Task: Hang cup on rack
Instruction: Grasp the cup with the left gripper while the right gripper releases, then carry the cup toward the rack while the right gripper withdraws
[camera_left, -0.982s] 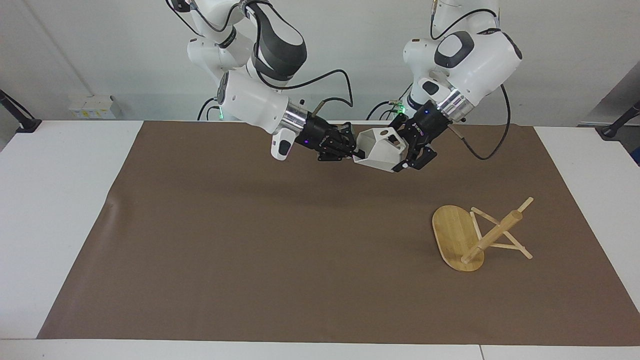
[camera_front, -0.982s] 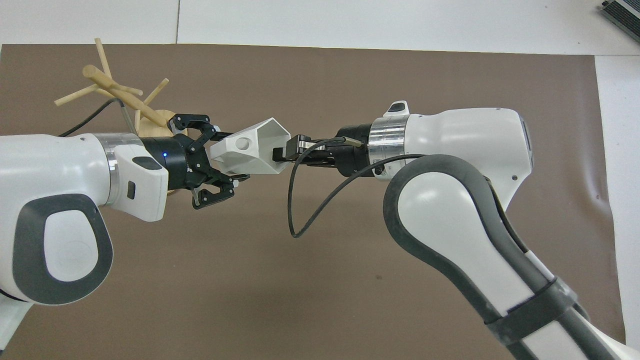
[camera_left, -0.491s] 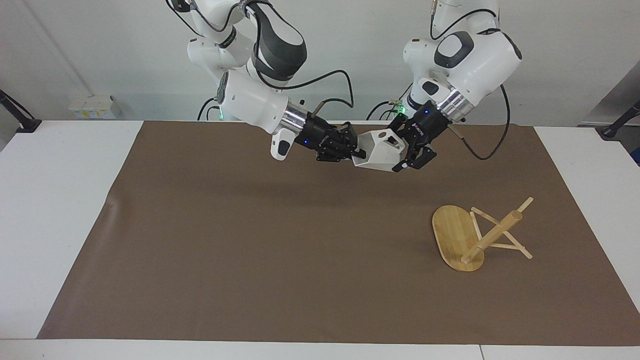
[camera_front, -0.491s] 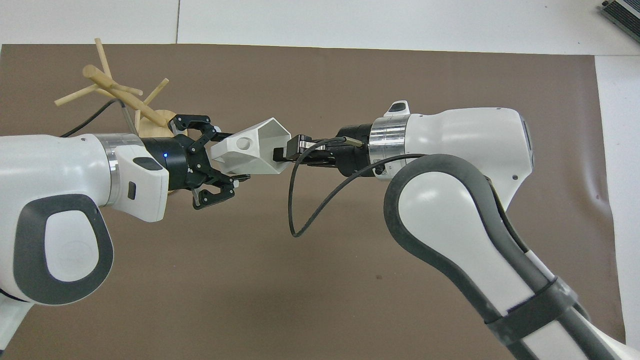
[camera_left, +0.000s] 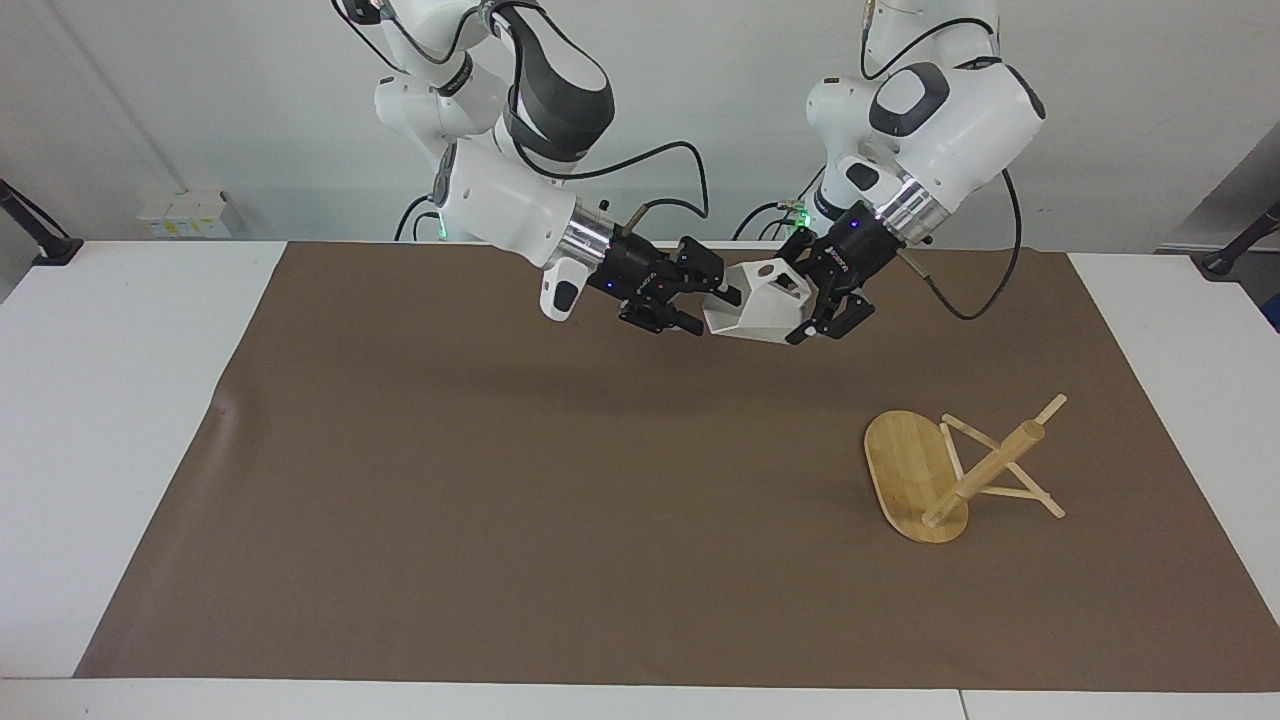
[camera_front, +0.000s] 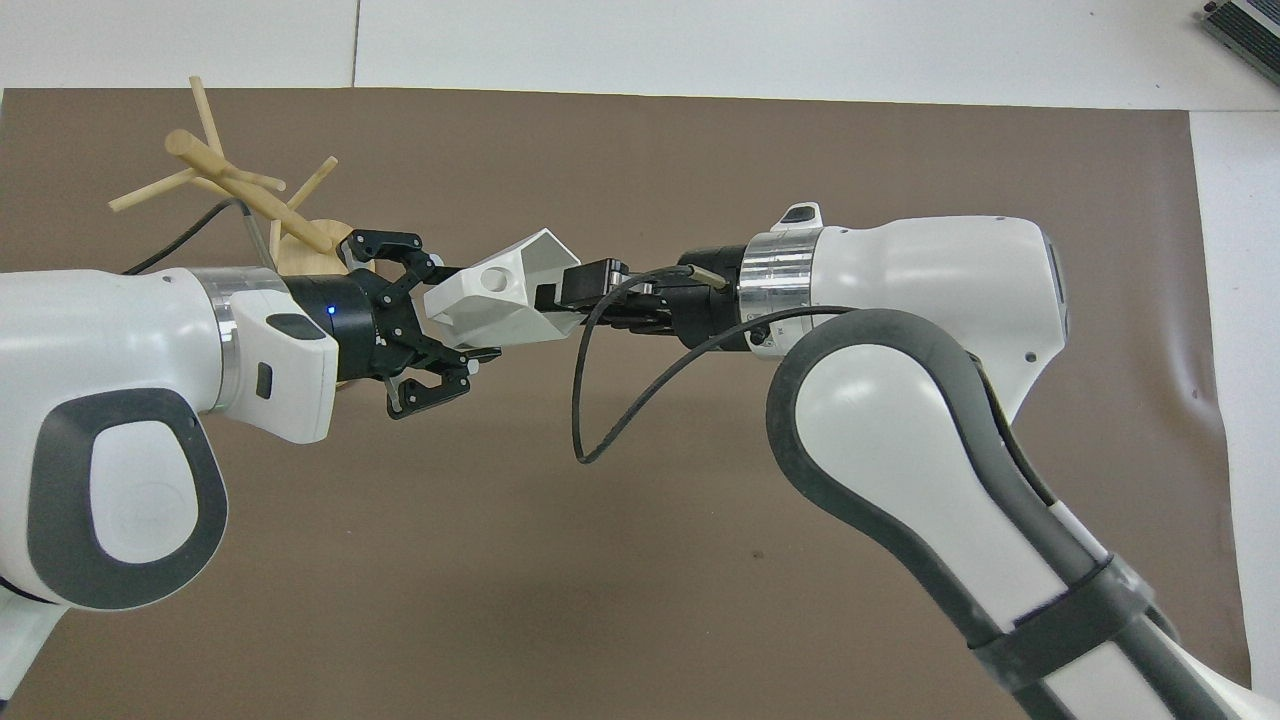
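Facing view is showing the cup (camera_left: 757, 300) hanging in mid-air over the mat, the left gripper (camera_left: 812, 300) clamping its base end while the right gripper (camera_left: 722, 300) is standing spread at its rim. Light, rigid, likely slick; the pierced handle suits the rack (camera_left: 950, 470), standing upright.

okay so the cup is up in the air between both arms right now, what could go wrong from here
1. The white cup hangs above the brown mat in the left claw alone; the right claw stands open at its rim. A weak pinch could drop it.
2. The right claw's open fingers are close to the rim, so pulling away could knock the cup askew.
3. The bamboo rack stands upright on the mat, pegs slanting. No hanging works if it is knocked over.
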